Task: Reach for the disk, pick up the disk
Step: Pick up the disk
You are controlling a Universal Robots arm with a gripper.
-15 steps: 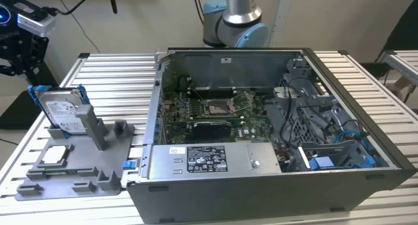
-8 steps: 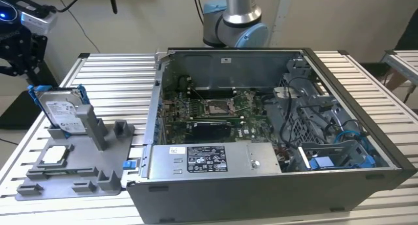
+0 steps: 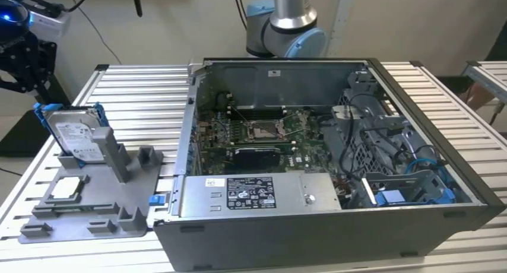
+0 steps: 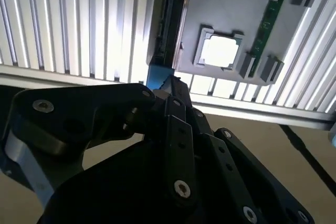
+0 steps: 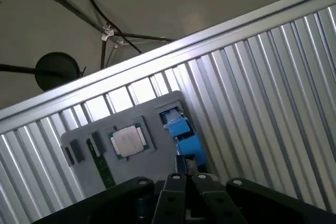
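One black linkage gripper (image 3: 24, 68) hangs off the far corner of the slatted aluminium worktop (image 3: 135, 101) on the exterior view's left. It is close to the disk and its blue bracket and holds nothing. Its jaws are pressed together.

The silver-grey rectangular hard disk with a white label and blue plastic bracket (image 3: 75, 136) stands on edge in a slot of the flat grey plastic holder tray (image 3: 95, 196). The tray sits near the worktop's edge on the exterior view's left, beside the open grey metal computer case (image 3: 317, 184). In the second wrist view the disk (image 4: 167, 19) shows edge-on beyond the gripper's links.

Several things could spoil the pick, as I judge it:

- **Worktop rail:** The approach has to cross the worktop's edge rail, and a path set too low would strike it.
- **Upright post:** A grey upright post (image 3: 117, 154) of the tray rises just beside the disk's face, so a misaligned descent could land on the post or push the disk sideways.
- **Blue bracket:** A grip on the bracket alone – not the metal body – may flex it and let the drive slip.
- **Tilted lift:** Pulling at an angle could bind the disk in its slot and drag the whole tray along.
- **Neighbouring parts:** The small white-grey square chip (image 3: 67, 187) and the thin green memory stick (image 4: 268, 19) rest on the same tray, and a jolt could unseat them.
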